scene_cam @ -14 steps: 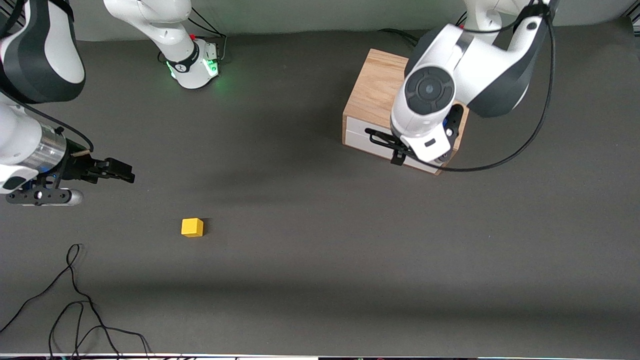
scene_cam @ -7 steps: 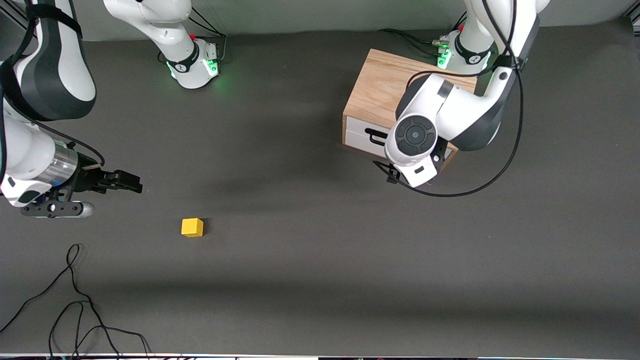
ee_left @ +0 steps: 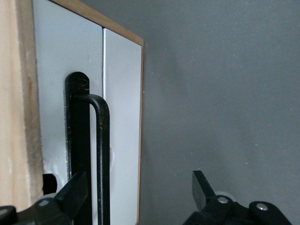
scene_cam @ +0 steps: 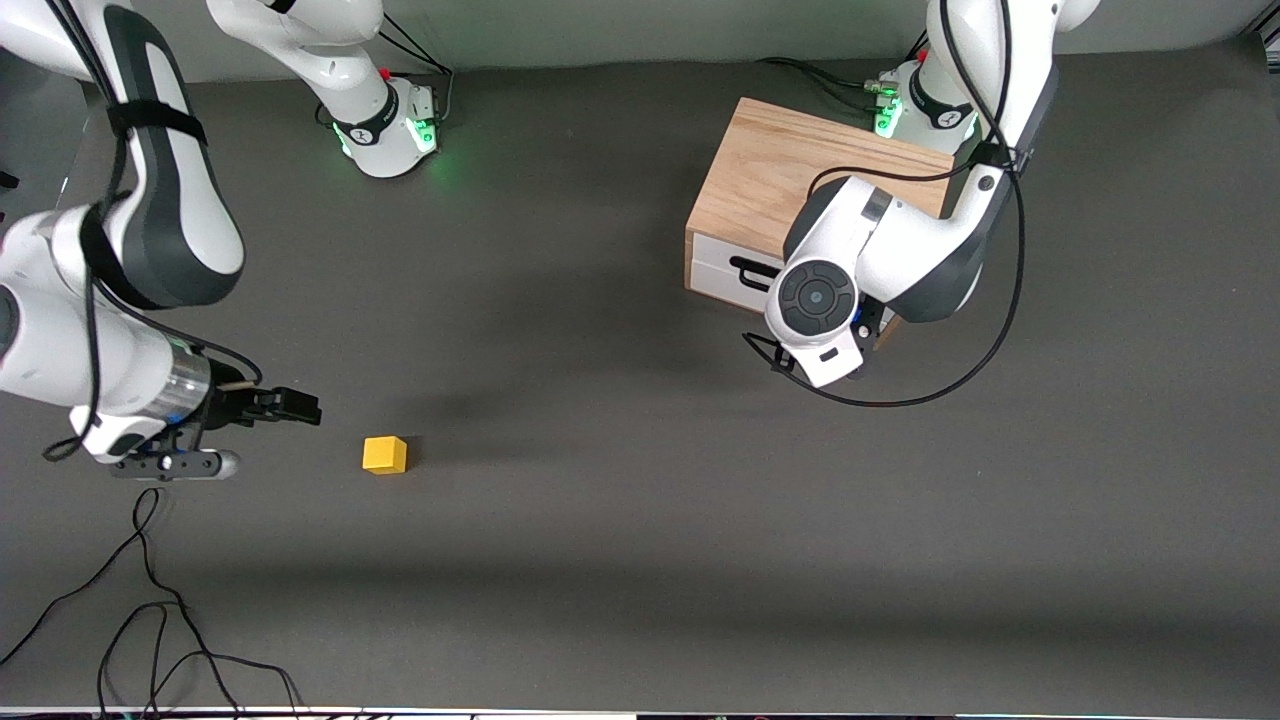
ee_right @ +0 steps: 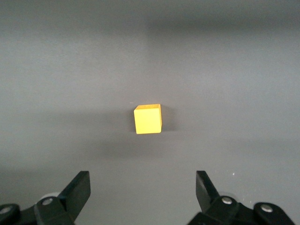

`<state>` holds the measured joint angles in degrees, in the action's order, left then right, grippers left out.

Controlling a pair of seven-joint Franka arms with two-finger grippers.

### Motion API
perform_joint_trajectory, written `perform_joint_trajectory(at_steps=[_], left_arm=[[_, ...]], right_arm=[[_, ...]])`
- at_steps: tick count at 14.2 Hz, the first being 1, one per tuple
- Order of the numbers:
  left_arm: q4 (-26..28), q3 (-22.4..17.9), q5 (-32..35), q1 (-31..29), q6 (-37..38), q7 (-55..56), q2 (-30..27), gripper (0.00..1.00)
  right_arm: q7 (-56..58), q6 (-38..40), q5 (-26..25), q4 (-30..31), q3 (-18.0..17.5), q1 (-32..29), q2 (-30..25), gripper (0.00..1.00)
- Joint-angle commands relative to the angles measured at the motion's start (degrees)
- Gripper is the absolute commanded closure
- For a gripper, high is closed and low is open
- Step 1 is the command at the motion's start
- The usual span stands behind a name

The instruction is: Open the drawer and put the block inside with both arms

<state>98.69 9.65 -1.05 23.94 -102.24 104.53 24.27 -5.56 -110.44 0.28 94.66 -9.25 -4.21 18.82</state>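
From my remote station this looked like a robotics lab: two white arms (scene_cam: pixel 140 230) were bolted at bases (scene_cam: pixel 385 130) glowing green along one edge of a table (scene_cam: pixel 640 560) covered in plain dark grey matting. Loose black cables (scene_cam: pixel 150 620) trailed across the corner nearest the front camera at the right arm's end, and a bare pale wall (scene_cam: pixel 600 30) ran past the bases.

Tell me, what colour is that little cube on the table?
Bright yellow. The block shows best in the right wrist view, lying on the dark grey table.
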Motion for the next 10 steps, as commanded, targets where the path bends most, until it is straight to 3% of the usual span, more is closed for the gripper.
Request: perform_joint_trajectory(at_steps=[1,7,10], left_arm=[[2.29,0.11,0.53,0.58,-1.20,-0.64,-0.72,0.00],[3.09,0.37,0.26,0.85,-3.13,-0.64,0.95,0.00],[3.00,0.37,0.26,0.94,-3.57,-0.73,1.74,0.00]], right_arm=[[0.64,-3.97,-1.95,1.13,0.46,1.22,1.66,0.00],[0.55,-19.17,-3.88,10.45,0.72,2.18,4.82,0.00],[0.55,-23.23,-3.88,12.30,0.90,2.18,6.76,0.00]])
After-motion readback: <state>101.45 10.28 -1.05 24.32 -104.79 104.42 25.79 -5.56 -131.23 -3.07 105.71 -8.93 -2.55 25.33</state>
